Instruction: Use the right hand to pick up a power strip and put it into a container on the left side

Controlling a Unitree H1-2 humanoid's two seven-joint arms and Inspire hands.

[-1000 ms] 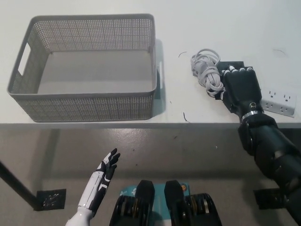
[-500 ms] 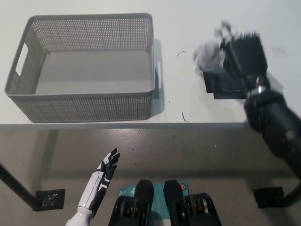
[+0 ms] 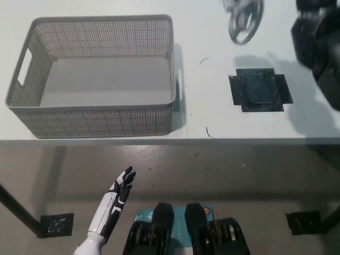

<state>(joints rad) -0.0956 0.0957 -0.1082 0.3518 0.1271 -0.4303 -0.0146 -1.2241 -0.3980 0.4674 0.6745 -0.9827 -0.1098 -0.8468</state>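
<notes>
No text, label, brand, number or sign can be read anywhere; the grey basket [image 3: 95, 79] and the surface [image 3: 212, 114] carry no legible markings.

blurred cord coil [image 3: 244, 21], right hand cut off

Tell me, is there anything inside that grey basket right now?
No, the grey basket is empty: only its bare floor shows, while the coiled white cord hangs in the air at the picture's top.
</notes>
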